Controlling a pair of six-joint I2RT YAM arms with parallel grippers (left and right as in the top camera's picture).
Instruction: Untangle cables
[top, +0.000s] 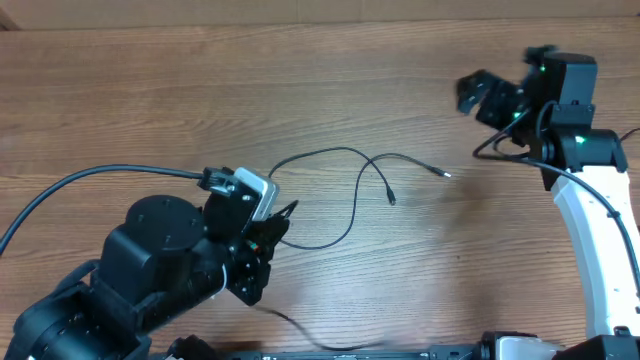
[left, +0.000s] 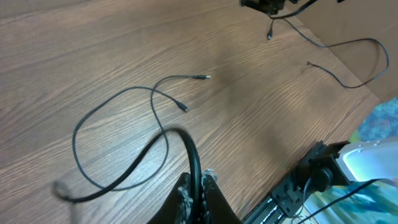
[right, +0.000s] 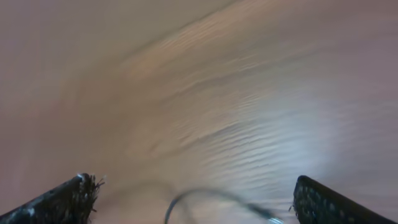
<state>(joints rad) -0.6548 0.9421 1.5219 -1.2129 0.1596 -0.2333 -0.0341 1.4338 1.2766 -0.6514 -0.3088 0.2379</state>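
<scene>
The left claw (left: 196, 191) is clamped shut, its fingers pinched on a strand of the thin black cables (left: 192, 149). In the left wrist view that strand comes out from between the fingertips, arches over and hangs in the air above the wooden worktop (top: 150, 90), ending in a blurred stretch at the lower left.

From beneath the left claw the cables spread across the wood towards the robot's right. Seen from overhead, a loose cable lies in a wide open loop on the worktop, passing out of sight beneath the claw. Two strands cross at the top of that loop. One ends in a small plug (top: 392, 200) lying to the right of the left claw, just outside the loop. The other runs further right to a second plug (top: 445, 174) with a pale tip, the part of the cables farthest from the left claw. The two plugs lie apart from each other.

On the other side of the left claw, a thick arm wire (top: 100, 172) sweeps off to the worktop's left edge.

The right claw (right: 194, 190) is well apart from the left claw, far to its right and further back. Its fingertips (right: 78, 190) stand wide apart with nothing gripped. In its blurred wrist view a thin dark cord shows low between them; which cord it is I cannot tell.
</scene>
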